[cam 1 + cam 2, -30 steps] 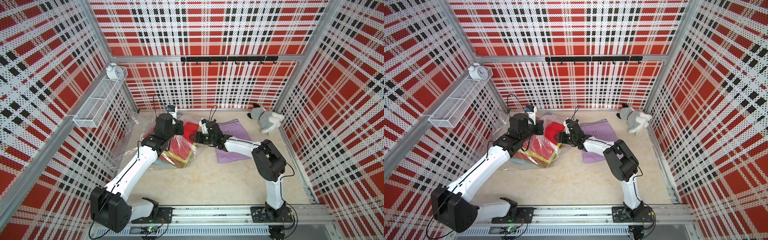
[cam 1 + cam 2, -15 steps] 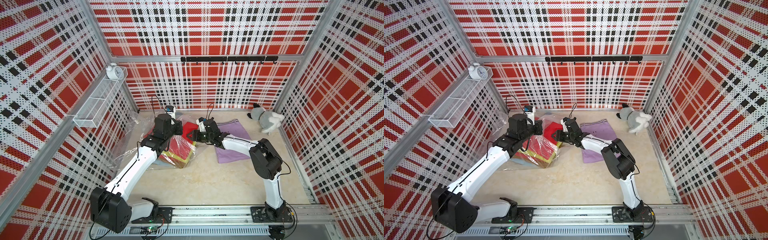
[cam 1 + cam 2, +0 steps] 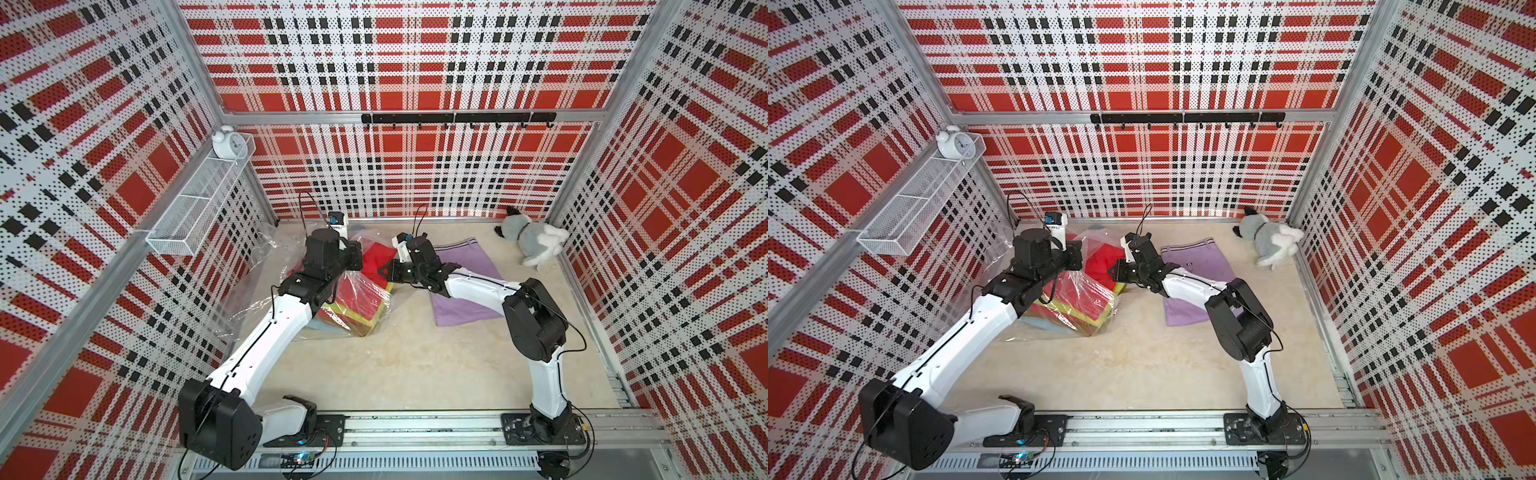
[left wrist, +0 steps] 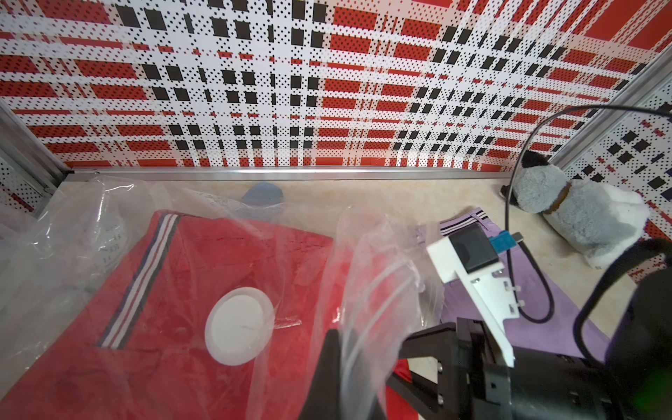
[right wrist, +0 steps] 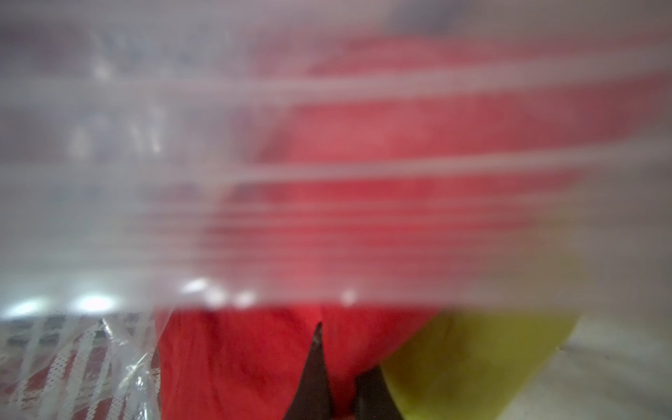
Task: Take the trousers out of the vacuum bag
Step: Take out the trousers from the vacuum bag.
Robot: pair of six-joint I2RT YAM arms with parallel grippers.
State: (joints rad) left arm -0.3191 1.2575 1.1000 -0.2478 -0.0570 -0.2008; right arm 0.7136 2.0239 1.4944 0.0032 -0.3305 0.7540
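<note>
A: hands?
B: Your R hand [image 3: 384, 272] is pinched together on the edge of the red trousers [image 3: 376, 259], right at the bag mouth. Wrist cam shows red cloth betw. the fingers [image 5: 312, 367]. Your L hand [image 4: 340, 363] is closed on the top film of the vacuum bag [image 3: 368, 293], holding it up off the stack.
A: orientation?
B: Red pair lies flat on top inside the bag, yellow-green pair [image 5: 472, 356] under it, valve cap [image 4: 238, 325] over the red. Bag mouth faces your R arm. Lilac trousers [image 3: 465, 291] are out, flat on the surface [image 3: 415, 365] under the R forearm. Waistband twd back wall, long axis back-to-front.
A: room?
B: Beige surface, plaid perforated walls. Plush toy [image 3: 530, 241] in back-R corner, wire shelf [image 3: 199, 203] w/ alarm clock [image 3: 227, 143] on L wall.
</note>
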